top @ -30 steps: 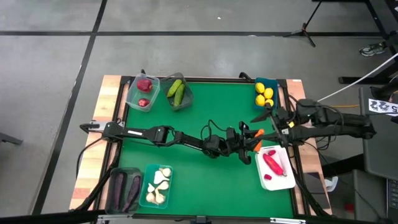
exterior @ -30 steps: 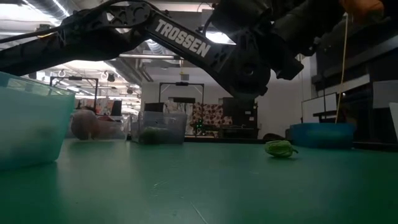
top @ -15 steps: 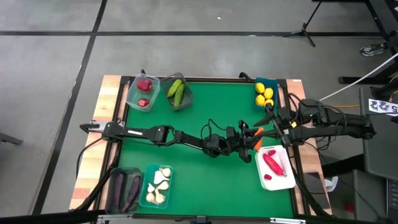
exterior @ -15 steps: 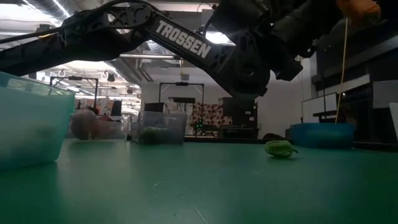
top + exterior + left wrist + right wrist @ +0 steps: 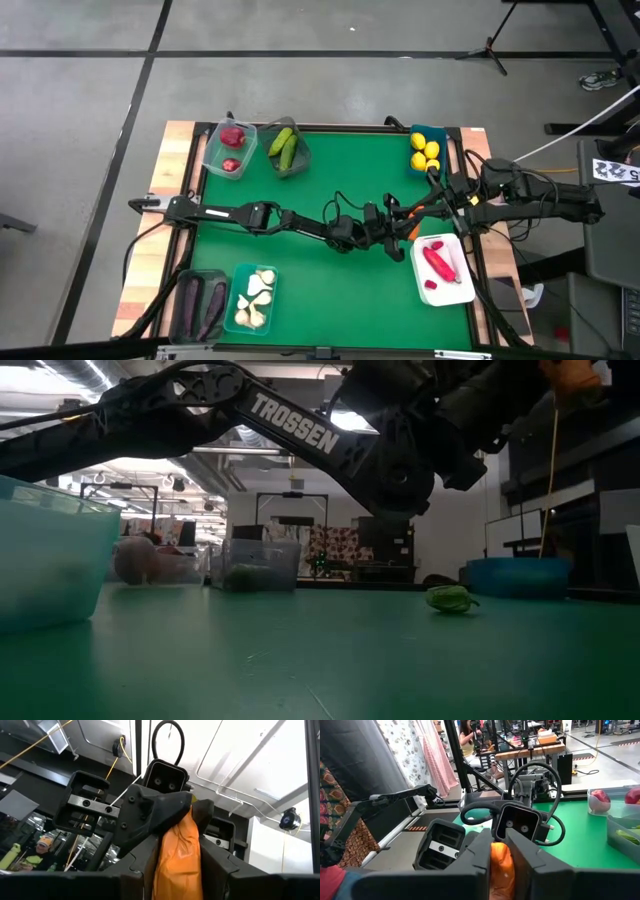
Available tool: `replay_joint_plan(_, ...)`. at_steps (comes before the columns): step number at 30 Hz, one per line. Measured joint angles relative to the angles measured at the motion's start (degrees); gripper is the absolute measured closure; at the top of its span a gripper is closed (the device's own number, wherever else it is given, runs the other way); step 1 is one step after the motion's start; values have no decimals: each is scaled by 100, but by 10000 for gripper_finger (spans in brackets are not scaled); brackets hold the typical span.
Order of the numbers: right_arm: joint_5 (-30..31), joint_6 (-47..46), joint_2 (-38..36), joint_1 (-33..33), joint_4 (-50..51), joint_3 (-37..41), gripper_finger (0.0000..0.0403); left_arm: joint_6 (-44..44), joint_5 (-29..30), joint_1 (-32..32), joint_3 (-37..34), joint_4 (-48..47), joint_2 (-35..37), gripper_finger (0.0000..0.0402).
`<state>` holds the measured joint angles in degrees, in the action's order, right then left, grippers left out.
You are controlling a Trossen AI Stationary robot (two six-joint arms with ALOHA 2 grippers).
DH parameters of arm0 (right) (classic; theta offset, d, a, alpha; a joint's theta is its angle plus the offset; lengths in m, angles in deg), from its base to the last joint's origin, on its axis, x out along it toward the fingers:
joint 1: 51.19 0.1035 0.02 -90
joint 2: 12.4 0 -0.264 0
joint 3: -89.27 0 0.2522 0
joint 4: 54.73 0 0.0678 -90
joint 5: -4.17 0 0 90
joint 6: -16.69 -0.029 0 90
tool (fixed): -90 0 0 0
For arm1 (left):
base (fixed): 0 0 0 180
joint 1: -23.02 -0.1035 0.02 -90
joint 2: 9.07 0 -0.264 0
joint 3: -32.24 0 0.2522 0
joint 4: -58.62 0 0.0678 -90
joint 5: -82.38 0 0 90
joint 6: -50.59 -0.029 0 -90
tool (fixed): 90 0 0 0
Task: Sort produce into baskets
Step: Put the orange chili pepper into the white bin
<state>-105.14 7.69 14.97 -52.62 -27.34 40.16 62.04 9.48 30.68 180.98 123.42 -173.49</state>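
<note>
The carrot (image 5: 416, 211) hangs in the air over the right side of the green mat (image 5: 320, 290), pinched from 2 sides at once. It looks like a light, hollow toy with a smooth orange skin (my guess is it gives a little and slips easily), so a hold across the thick middle should be safer than one on the tapering tip.

The left gripper (image 5: 405, 220) reaches in from the left, its fingers (image 5: 142, 870) closed narrowly on the carrot's lower body. The right gripper (image 5: 428, 203) meets it from the right, and its fingers (image 5: 477, 857) are pressed against the carrot too; the jaws on both sides are nearly together.

From above, the carrot is only an orange sliver between the 2 dark heads. The wrist views show what that hides: each pair of fingers flanking the orange body, and the other arm's grip beyond it. Only the table-level view shows a small green piece (image 5: 450, 598) lying on the mat under the arms. The white tray (image 5: 458, 290) with red peppers (image 5: 437, 262) sits just nearer, at the right edge.
</note>
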Motion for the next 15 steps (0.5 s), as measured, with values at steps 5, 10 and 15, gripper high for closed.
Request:
replay_joint_plan(5, -35, -22, -1, 0, 36, 0, 356, -289, -15, 4, 0, -120, 0, 291)
replay_joint_plan(10, -96, -62, -59, 0, 78, 7, 363, -277, -510, -7, 4, -350, 0, 264)
replay_joint_plan(15, -98, -119, -234, 0, 96, 9, 364, -362, -753, -11, -2, -465, 11, 210)
